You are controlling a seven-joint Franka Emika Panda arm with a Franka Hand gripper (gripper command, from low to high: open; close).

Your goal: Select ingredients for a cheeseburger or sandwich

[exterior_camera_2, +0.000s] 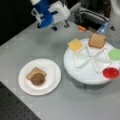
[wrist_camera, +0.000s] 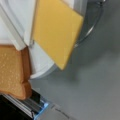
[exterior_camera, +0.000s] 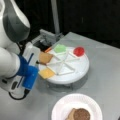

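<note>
On a white paper plate (exterior_camera_2: pixel 51 72) lies one toast square (exterior_camera_2: pixel 34 72) with the dark brown patty (exterior_camera_2: pixel 38 78) on top; both also show in a front view, toast (exterior_camera: pixel 70 115) and patty (exterior_camera: pixel 81 115). The white divided turntable (exterior_camera_2: pixel 85 73) holds the yellow cheese square (exterior_camera_2: pixel 75 44), a second toast square (exterior_camera_2: pixel 97 40), green lettuce (exterior_camera_2: pixel 115 53) and a red tomato disc (exterior_camera_2: pixel 110 72). My gripper (exterior_camera_2: pixel 60 26) hangs open and empty above the table, just beside the turntable's cheese side. The wrist view looks down on the cheese (wrist_camera: pixel 56 32) and the toast (wrist_camera: pixel 12 70); no fingers show there.
A metal rail and frame (exterior_camera_2: pixel 92 15) run behind the turntable, with a small orange piece (exterior_camera_2: pixel 81 28) at their foot. A grey pole (exterior_camera: pixel 55 15) rises at the back. The grey table (exterior_camera: pixel 105 75) ends at a dark edge (exterior_camera_2: pixel 15 107) near the plate.
</note>
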